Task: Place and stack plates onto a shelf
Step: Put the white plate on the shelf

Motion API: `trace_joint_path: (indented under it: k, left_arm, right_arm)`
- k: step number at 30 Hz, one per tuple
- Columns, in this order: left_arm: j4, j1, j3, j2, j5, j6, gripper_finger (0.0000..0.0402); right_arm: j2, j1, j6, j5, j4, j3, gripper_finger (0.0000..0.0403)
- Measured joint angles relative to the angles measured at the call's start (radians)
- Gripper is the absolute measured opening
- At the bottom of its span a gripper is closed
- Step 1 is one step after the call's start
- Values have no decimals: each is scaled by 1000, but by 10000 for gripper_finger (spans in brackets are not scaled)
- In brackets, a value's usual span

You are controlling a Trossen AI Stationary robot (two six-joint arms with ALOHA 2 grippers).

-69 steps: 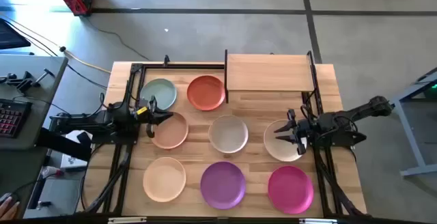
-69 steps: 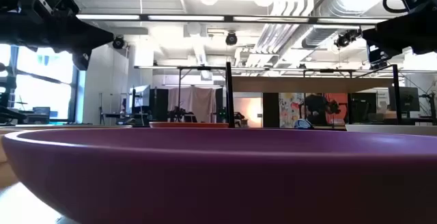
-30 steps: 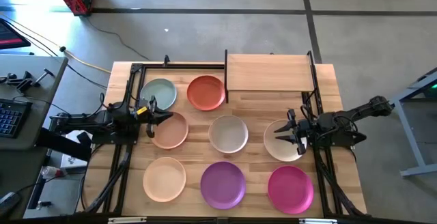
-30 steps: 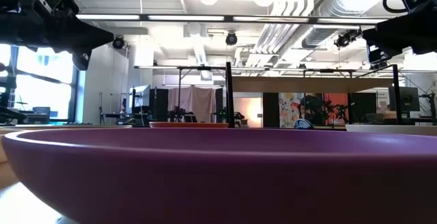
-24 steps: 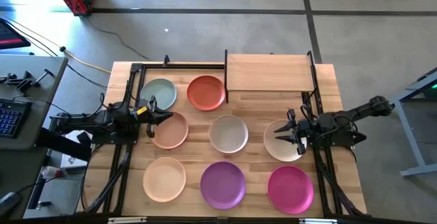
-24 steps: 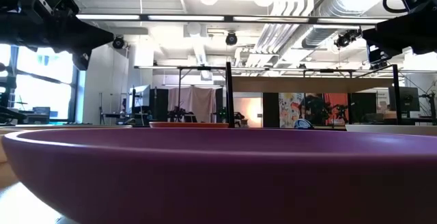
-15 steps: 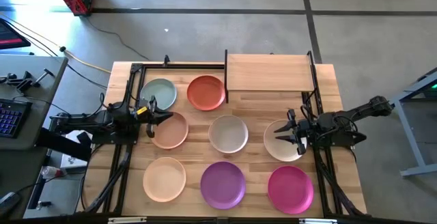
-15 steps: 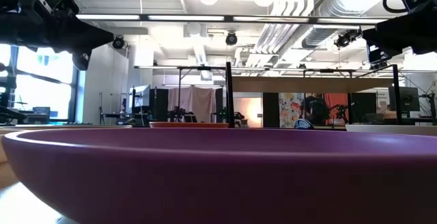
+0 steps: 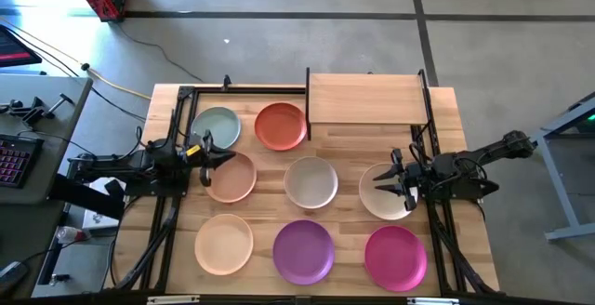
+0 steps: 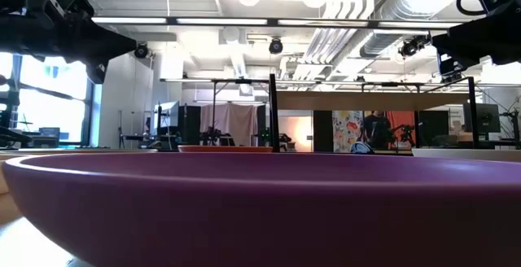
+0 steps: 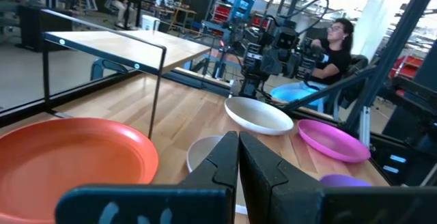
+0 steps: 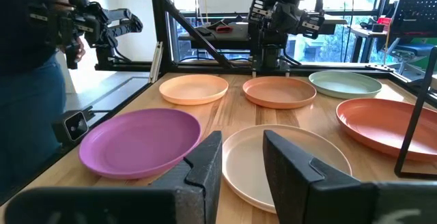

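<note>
While nothing is yet sitting on the shelf (image 9: 365, 98), which is standing at the far right of the tabletop (image 9: 349, 147), all eight plates are lying apart from one another on the wood. Farthest are the sage green plate (image 9: 216, 126) and terracotta plate (image 9: 281, 125); across the middle are lying the tan plate (image 9: 232, 178), cream-white plate (image 9: 310, 182) and off-white plate (image 9: 379, 196); nearest are the pale peach plate (image 9: 223, 244), purple plate (image 9: 303, 250) and magenta plate (image 9: 396, 255).

Each plate is looking rigid, shallow and matte, so probably light and not very slippery (though a hard knock could chip one). The raised rim is offering the only real hold, pinched from the side with one finger under the lip.

The left gripper (image 11: 238, 157) is hovering over the tan plate's left edge, fingers pressed together on nothing. The right gripper (image 12: 242, 157) is hovering over the off-white plate's right side, fingers parted and empty.
</note>
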Motion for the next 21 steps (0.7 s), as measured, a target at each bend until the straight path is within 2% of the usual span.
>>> trace_joint_path:
  k: [12, 21]
  left_arm:
    - [8, 0, 0, 0, -5, -55, 3]
    - [107, 0, 0, 0, -43, -74, 3]
  right_arm:
    - [0, 0, 0, 0, 0, 0, 94]
    - [0, 0, 0, 0, 0, 0, 94]
